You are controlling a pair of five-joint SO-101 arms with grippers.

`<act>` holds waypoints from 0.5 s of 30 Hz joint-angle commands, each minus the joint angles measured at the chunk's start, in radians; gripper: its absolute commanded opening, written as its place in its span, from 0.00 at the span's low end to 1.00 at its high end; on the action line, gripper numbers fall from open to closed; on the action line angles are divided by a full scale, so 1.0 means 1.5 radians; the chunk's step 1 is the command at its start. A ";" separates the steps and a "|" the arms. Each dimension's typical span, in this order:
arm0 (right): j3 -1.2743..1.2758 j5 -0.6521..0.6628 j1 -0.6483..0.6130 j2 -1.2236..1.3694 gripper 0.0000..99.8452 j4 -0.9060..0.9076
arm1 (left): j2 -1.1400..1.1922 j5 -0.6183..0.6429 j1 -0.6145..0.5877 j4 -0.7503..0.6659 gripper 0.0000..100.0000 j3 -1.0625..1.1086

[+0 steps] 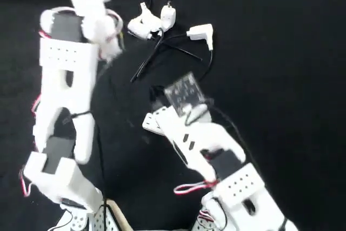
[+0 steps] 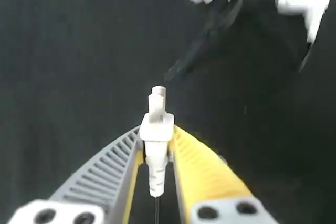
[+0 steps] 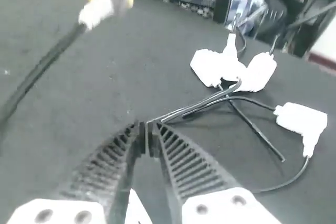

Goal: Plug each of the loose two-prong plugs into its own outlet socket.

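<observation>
Two arms are counted over the black table cloth (image 1: 292, 79), with several white cord ends: one held, the others lying loose. At the left, the left arm (image 1: 65, 79) is seen along the table's left side. The left gripper (image 2: 157, 130) is clamped on a two-prong plug (image 2: 156, 121), which is held between a grey finger and a yellow one with its prongs pointed away from the wrist.

Toward the middle, near the far edge, a first white connector (image 1: 141, 24) and a second white connector (image 1: 167, 17) are laid touching. Whether they are plugs or sockets cannot be made out. An angled plug (image 1: 201, 32) is laid just to their right, apart from them. Thin black cords (image 1: 148, 60) are crossed on the cloth beside all three.

The right arm (image 1: 216, 150) is cut off by the near edge. The right gripper (image 3: 145, 129) is pressed tip to tip at the near ends of the cords, and whether a cord is pinched cannot be told. A broad stretch of bare cloth is left open to the right edge.
</observation>
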 commanded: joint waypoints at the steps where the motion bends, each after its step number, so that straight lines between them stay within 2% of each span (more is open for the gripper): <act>1: 0.090 0.047 -0.009 -0.098 0.01 -0.059 | -0.075 0.007 0.063 0.004 0.03 0.124; 9: 0.270 0.047 -0.010 -0.285 0.01 -0.227 | -0.079 0.030 0.183 0.003 0.03 0.121; 11: 0.271 0.042 -0.005 -0.333 0.01 -0.210 | -0.077 0.066 0.211 0.003 0.03 0.088; 15: 0.267 -0.006 0.027 -0.411 0.01 -0.147 | -0.075 0.103 0.219 0.004 0.03 0.059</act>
